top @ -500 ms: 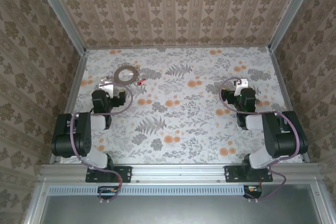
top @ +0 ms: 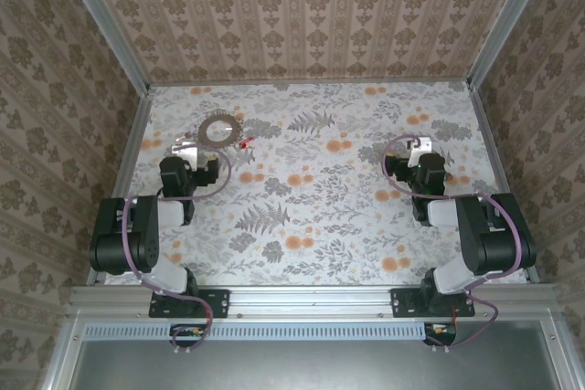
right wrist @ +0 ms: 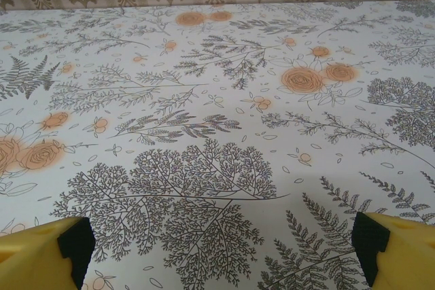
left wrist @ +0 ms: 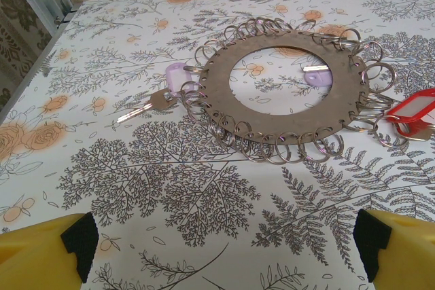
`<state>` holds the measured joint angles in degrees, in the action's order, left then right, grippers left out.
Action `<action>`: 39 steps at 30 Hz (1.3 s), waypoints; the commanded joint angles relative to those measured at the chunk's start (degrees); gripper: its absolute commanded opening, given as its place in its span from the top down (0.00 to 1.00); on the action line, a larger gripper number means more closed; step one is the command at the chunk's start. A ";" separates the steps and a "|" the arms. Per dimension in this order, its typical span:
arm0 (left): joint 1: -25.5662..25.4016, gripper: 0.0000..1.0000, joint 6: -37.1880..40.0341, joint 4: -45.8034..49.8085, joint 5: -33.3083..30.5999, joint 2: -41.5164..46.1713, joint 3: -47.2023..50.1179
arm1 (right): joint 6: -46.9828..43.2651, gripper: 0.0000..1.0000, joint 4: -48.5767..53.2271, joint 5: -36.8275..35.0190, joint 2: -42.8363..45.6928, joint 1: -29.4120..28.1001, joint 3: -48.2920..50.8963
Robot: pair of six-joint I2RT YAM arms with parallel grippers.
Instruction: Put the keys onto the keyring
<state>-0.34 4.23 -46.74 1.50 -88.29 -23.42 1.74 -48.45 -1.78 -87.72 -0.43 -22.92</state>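
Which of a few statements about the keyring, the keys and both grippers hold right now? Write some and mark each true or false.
1. The keyring lies ahead of the left gripper, apart from its fingers. True.
2. The left gripper is shut on a key. False: its jaws stand open and hold nothing.
3. A red-headed key lies at the keyring's right side in the left wrist view. True.
4. The right gripper is open above patterned tablecloth. True.
5. The keyring leans upright against the back wall. False: it lies flat on the table.
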 commanded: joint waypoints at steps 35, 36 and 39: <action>-0.07 0.00 -43.62 64.46 -11.79 40.51 -21.73 | 21.66 0.01 70.38 -9.11 37.89 3.15 -22.59; 0.50 0.00 -38.87 64.01 -7.47 41.34 -21.67 | 22.38 0.01 72.93 -9.63 36.05 3.24 -24.14; 0.38 0.00 -31.01 61.47 -0.65 39.63 -20.37 | 22.81 0.10 78.43 -7.13 31.32 3.33 -27.24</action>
<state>-0.01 -26.17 4.51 -3.44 -46.46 -44.47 21.28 18.68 -11.22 -53.78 2.63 -47.05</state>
